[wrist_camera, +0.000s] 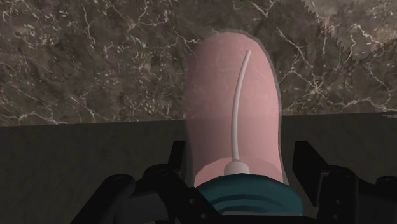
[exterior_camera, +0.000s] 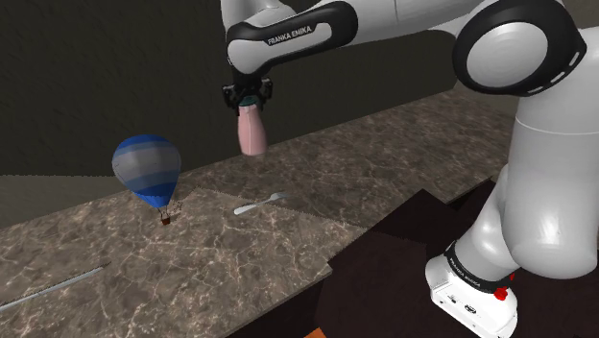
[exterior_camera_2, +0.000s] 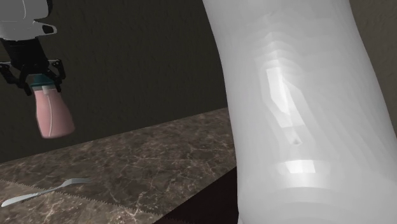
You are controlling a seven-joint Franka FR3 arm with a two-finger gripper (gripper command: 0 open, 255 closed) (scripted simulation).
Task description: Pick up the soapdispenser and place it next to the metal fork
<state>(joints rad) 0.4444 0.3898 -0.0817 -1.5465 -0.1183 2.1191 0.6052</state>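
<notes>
Soap dispenser (exterior_camera: 252, 132), pink and translucent with a teal collar, hanging clear above the dark marbled countertop (exterior_camera: 384, 163). The black gripper (exterior_camera: 248, 99) clasps it at the collar, fingers closed against either side, with the body pointing down at a slight tilt. In the shoulder view a metal fork (exterior_camera: 259, 204) lies flat on the countertop below and nearer the camera than the dispenser, well apart from it. A blue-striped hot-air-balloon ornament (exterior_camera: 147, 173) stands toward that view's left, and a thin grey rod (exterior_camera: 58, 286) lies near the lower left corner. The wrist view shows a pale inner tube (wrist_camera: 238, 108) through the pink body.
</notes>
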